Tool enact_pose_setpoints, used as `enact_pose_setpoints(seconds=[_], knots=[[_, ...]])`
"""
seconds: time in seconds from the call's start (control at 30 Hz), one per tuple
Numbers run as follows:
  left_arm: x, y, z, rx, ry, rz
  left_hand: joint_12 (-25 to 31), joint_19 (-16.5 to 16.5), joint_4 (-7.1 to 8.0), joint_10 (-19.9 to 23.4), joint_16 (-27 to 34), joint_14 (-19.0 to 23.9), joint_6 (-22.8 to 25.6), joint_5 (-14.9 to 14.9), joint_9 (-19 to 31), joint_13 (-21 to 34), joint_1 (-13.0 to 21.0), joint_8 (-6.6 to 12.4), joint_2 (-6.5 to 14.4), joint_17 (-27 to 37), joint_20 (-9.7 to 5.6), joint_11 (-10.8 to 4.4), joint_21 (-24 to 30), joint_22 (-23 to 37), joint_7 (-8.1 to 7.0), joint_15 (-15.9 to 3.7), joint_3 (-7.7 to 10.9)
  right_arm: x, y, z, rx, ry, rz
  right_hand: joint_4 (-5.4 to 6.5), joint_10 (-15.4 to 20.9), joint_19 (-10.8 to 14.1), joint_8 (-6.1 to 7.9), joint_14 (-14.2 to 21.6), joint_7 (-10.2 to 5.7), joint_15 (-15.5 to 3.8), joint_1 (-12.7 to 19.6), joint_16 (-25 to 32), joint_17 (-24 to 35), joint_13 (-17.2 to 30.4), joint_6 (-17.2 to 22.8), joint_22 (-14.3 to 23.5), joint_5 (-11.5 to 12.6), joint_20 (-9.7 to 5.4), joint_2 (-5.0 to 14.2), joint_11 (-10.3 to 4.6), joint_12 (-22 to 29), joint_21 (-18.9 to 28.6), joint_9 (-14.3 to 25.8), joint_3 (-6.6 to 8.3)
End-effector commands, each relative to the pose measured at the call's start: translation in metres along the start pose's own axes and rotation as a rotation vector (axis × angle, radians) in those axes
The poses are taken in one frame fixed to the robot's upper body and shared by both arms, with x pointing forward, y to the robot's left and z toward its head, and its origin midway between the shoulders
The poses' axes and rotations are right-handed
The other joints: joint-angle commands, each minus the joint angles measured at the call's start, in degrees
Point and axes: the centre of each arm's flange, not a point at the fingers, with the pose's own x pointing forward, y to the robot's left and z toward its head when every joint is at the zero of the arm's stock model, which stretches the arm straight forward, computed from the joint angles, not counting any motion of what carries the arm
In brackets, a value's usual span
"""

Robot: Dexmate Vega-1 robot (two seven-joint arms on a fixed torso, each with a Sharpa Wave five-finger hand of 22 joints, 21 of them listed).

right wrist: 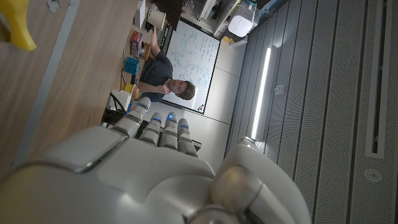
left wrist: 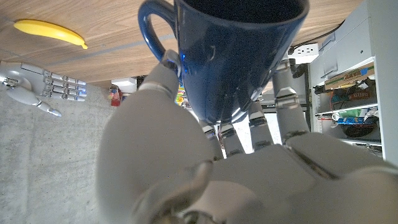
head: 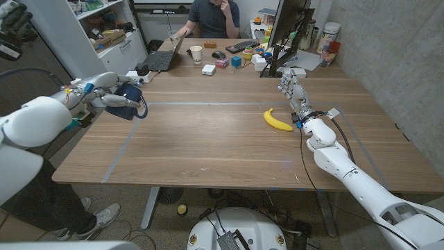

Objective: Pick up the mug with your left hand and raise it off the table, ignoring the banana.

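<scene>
My left hand is wrapped around the glossy dark blue ceramic mug, just inside the left edge of the brown wooden worktop and about halfway along its depth. In my left wrist view the mug sits right against my palm, its body held between my fingers on one side and my thumb on the other, with the curved handle sticking out free beside the thumb. From the head view the handle loops toward the worktop's middle, and the mug hangs above the worktop's level, touching nothing but my hand.

Further right, well apart from the mug, the curved yellow banana lies on the worktop, a little right of its middle. My right hand stands just beyond and to the right of the banana, apart from it, fingers straight and pointing to the far side, holding nothing. My left wrist view catches that hand with its fingers extended and the banana beside it.

The worktop's cluttered far end carries an open black laptop, a pale paper cup and a black keyboard. A person in a dark shirt sits behind it.
</scene>
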Motion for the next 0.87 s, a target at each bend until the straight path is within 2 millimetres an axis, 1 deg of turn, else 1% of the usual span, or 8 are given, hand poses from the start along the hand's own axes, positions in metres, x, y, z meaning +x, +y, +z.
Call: enact_pose_setpoints(seconds=[0.03,0.87], knots=[[-0.0057,-0.0001,0.0013,-0.007,-0.006,0.004,-0.2,17.7,1.8,0.5,-0.2,11.9,0.5,0.5,0.3,0.1,12.3,-0.07,12.9,0.2,-20.39,-0.08,0.2,0.2,0.23,-19.13,2.07,-0.005,-0.0004,0.0026,-0.005,-0.006,-0.001,0.03,0.4,0.7,0.43,0.2,0.37,0.45,-0.4,0.1,0.2,0.2,0.4,0.3,0.3,-0.1,0.11,0.32,0.4,-0.1,0.3,-0.18],[-0.0129,-0.0017,0.0028,-0.002,-0.01,0.0,-0.5,17.3,1.73,0.7,-0.7,12.2,1.5,0.4,0.4,0.1,11.6,-0.34,13.2,0.1,-20.2,0.0,0.6,0.0,0.17,-19.12,2.52,-0.0103,0.0012,0.006,-0.009,-0.012,0.005,0.02,0.4,0.8,0.43,0.2,0.39,0.42,-0.4,0.1,0.2,0.2,0.4,0.3,0.3,-0.04,0.17,0.39,0.4,-0.4,0.3,-0.3]])
